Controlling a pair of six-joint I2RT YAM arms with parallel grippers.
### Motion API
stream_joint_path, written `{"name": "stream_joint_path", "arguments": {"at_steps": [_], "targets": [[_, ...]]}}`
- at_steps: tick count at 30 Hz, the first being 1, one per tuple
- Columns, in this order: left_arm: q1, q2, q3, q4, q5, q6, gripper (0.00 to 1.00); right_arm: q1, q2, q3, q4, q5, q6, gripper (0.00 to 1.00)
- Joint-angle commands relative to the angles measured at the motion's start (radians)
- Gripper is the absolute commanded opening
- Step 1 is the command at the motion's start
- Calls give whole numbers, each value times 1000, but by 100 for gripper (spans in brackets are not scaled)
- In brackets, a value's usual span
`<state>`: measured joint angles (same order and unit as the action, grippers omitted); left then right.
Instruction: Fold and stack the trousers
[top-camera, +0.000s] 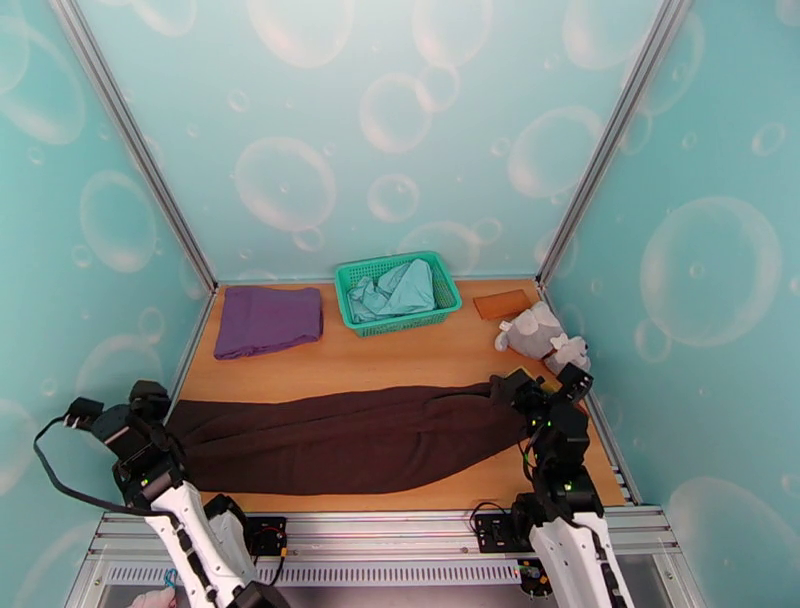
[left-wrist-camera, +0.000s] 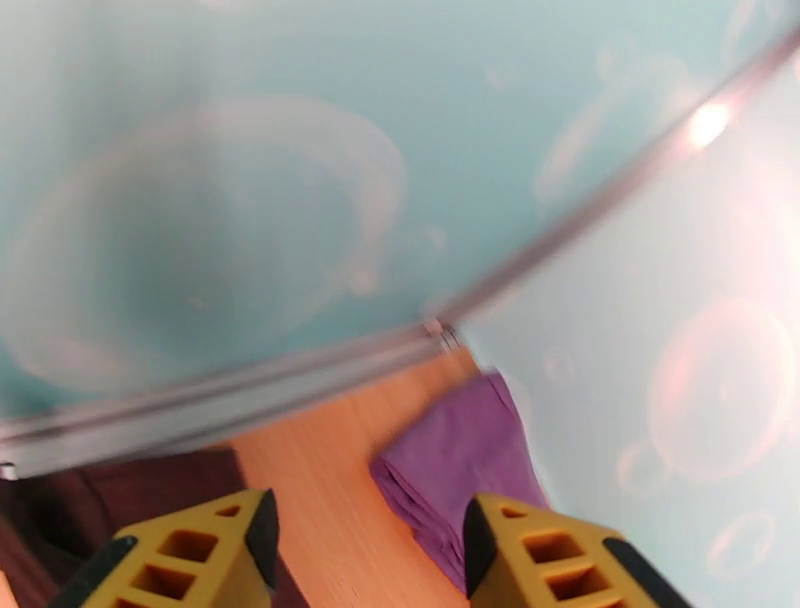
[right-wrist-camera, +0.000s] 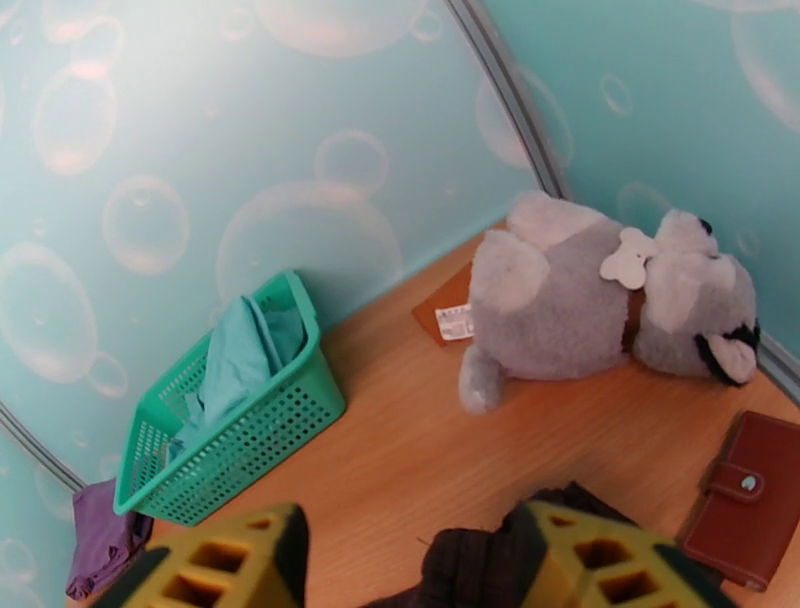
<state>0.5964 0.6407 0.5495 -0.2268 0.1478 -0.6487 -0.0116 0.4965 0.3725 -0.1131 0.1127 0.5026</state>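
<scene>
Left gripper (left-wrist-camera: 370, 550) and right gripper (right-wrist-camera: 410, 560) are hovering open and empty at the ends of the trousers (top-camera: 340, 440); grasping unevenly risks dragging them crooked, spoiling the fold.

I'm seeing plain dark brown trousers (top-camera: 340, 440), a purple cloth (top-camera: 268, 320), a green mesh basket (top-camera: 400, 318), a pale teal garment (top-camera: 400, 290), a grey-and-white plush toy (top-camera: 540, 335) and teal bubble-printed walls (top-camera: 400, 120).

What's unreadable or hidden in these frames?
Purple cloth: left wrist view, smeared by motion blur.
Trousers: right wrist view, cut off by bottom edge.
Wallet: right wrist view, clipped by right edge.
White label: right wrist view, print too small.
Teal garment: top view, crumpled in basket; type unclear.
</scene>
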Motion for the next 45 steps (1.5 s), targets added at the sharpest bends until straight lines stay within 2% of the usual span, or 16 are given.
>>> {"name": "stream_joint_path", "arguments": {"at_steps": [1,3,5,7,10,13,15,17,19,21,24,28,33,36,39,45], "targets": [[-390,133,109,-19,62,115,63,69,195,124,-104,-87,-85,59],[-698,252,161,-26,-27,174,68,198,347,230,-144,-33,-136,58],[-895,380,200,-31,-34,227,72,302,467,316,-192,29,-180,59],[-1036,514,234,-23,-19,272,74,332,555,395,-275,92,-153,60],[-1244,660,271,94,-33,373,76,232,549,401,-317,96,-51,62],[-1412,750,282,308,-40,511,77,-20,432,281,-249,-130,3,63],[-1498,821,306,435,-32,624,77,-164,417,254,-265,-253,-17,63],[-1539,899,375,522,22,725,77,-236,458,263,-304,-329,-50,62],[-1544,1002,452,550,111,790,77,-275,499,268,-313,-384,-66,63],[-1544,1130,571,512,170,843,77,-301,523,263,-291,-426,-63,63],[-1546,1289,719,474,195,885,78,-323,553,262,-250,-472,-53,64],[-1544,1422,848,424,302,896,78,-329,578,267,-234,-521,-57,64],[-1568,1514,928,426,376,887,76,-361,523,262,-240,-502,-69,65],[-1583,1550,960,414,397,874,68,-434,485,265,-263,-529,-81,66],[-1612,1532,928,431,437,874,60,-493,451,264,-279,-553,-90,66],[-1686,1465,859,421,530,868,50,-496,447,250,-246,-570,-71,66]]}}
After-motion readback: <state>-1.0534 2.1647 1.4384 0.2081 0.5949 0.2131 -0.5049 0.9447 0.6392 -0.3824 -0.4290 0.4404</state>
